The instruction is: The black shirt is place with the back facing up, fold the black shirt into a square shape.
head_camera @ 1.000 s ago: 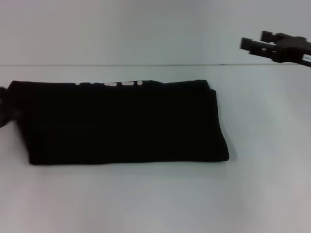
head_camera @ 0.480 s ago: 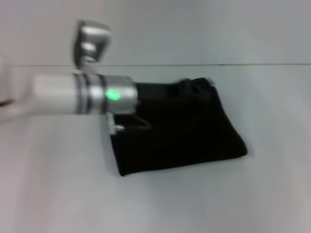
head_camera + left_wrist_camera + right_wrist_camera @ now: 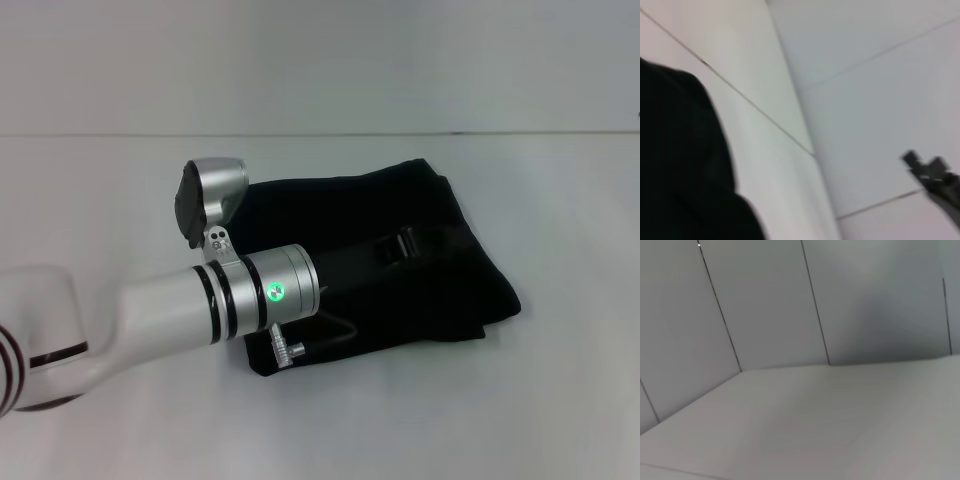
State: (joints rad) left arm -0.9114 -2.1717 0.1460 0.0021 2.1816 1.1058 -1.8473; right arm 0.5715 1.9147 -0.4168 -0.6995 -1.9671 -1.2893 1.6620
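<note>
The black shirt (image 3: 400, 270) lies folded into a rough rectangle on the white table (image 3: 560, 400), centre-right. The left gripper (image 3: 400, 245) reaches over it, black against black; whether it is open or closed cannot be determined. The right gripper (image 3: 935, 177) hangs well clear.

Risk: withdrawing with cloth snagged would drag the top layer and skew the fold.

No legible brand, label or writing.
</note>
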